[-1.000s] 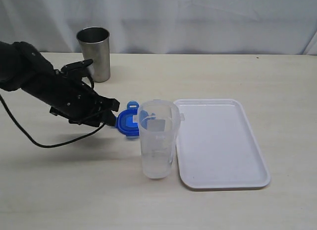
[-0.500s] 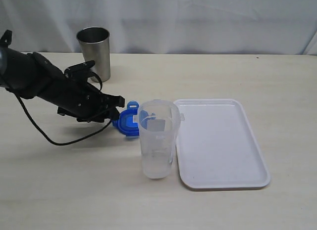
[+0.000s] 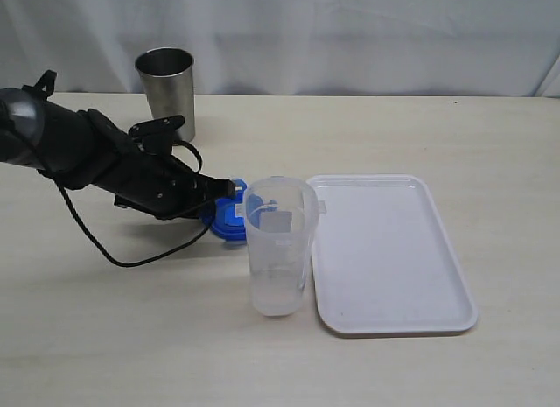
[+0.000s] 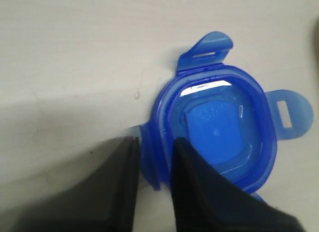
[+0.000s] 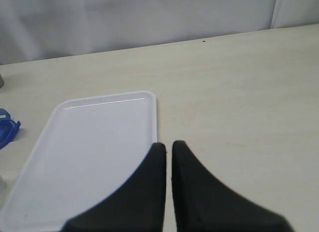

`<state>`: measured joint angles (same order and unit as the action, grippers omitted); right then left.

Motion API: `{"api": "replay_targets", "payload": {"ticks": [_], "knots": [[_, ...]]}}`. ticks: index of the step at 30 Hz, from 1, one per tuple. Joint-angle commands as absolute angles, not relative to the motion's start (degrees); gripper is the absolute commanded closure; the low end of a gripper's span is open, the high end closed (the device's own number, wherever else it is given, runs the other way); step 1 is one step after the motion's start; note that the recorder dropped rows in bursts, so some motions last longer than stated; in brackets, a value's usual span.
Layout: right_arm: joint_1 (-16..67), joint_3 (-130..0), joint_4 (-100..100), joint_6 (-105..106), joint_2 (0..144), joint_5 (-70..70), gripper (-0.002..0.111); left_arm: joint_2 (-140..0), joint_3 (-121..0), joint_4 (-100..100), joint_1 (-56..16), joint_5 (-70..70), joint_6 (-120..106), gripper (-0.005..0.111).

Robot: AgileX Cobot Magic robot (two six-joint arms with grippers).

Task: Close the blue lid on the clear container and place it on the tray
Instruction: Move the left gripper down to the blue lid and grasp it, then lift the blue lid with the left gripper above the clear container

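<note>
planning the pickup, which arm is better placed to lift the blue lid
Left: the left end effector straddles the edge of the blue lid. The right end effector is shut, across the tray from it.

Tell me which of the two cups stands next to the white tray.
The clear container, of translucent plastic, beside the tray; the shiny steel tumbler stands apart at the back.

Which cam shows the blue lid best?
Left wrist view: the blue lid fills it, flaps clear, jaws astride its rim. Exterior view: half hidden behind the left gripper and clear container. Right wrist view: only a sliver at the edge.
</note>
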<state>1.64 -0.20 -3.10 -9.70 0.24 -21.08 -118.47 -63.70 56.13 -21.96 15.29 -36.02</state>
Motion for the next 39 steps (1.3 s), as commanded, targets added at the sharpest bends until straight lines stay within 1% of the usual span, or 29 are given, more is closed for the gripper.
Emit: {"api": "replay_targets", "payload": {"ticks": [1,6,8,9,10,18,26,30,39], "knots": [[1.39,0.0,-3.19,-9.9,0.0,-20.86,0.104,-118.61,-64.1,56.63,-21.98,15.83,-35.53,0.091],[1.39,0.0,-3.19,-9.9,0.0,-20.86,0.104,-118.61,-64.1,56.05,-21.98,16.89,-36.23,0.092],[1.39,0.0,-3.19,-9.9,0.0,-20.86,0.104,-118.61,-64.1,55.96,-21.98,18.21,-38.05,0.099],[1.39,0.0,-3.19,-9.9,0.0,-20.86,0.104,-118.61,-64.1,55.96,-21.98,18.63,-39.21,0.105],[1.39,0.0,-3.19,-9.9,0.0,-20.86,0.104,-118.61,-64.1,55.65,-21.98,18.9,-39.89,0.107],[1.39,0.0,-3.19,-9.9,0.0,-20.86,0.104,-116.53,-64.1,48.82,-21.98,19.05,-38.77,0.107],[1.39,0.0,-3.19,-9.9,0.0,-20.86,0.104,-107.66,-64.1,39.86,-21.98,19.95,-38.8,0.107],[1.39,0.0,-3.19,-9.9,0.0,-20.86,0.104,-101.51,-64.1,31.57,-21.98,21.34,-38.8,0.107],[1.39,0.0,-3.19,-9.9,0.0,-20.86,0.104,-92.14,-64.1,19.89,-21.98,19.36,-39.15,0.107]]}}
